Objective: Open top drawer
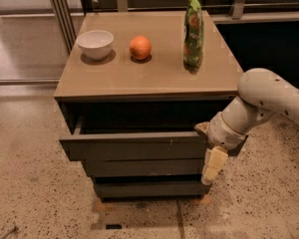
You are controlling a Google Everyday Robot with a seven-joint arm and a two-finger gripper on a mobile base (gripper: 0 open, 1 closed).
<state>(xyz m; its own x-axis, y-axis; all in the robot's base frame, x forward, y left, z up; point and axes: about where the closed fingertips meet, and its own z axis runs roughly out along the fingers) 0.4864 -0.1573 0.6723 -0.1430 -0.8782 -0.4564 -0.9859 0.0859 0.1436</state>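
The top drawer [134,147] is a long dark grey front with small pale scuffs right of its centre. It stands pulled partly out from under the brown cabinet top [154,81], with a dark gap showing behind its upper edge. The two lower drawer fronts [139,167] sit further back, flush with each other. My gripper [209,151] is at the right end of the top drawer front, against its edge. The white arm [269,98] reaches in from the right.
On the cabinet top stand a white bowl [95,43] at the left, an orange [140,47] in the middle and an upright green bag [193,29] at the right. Speckled floor [35,193] surrounds the cabinet. A metal frame [60,14] stands behind at the left.
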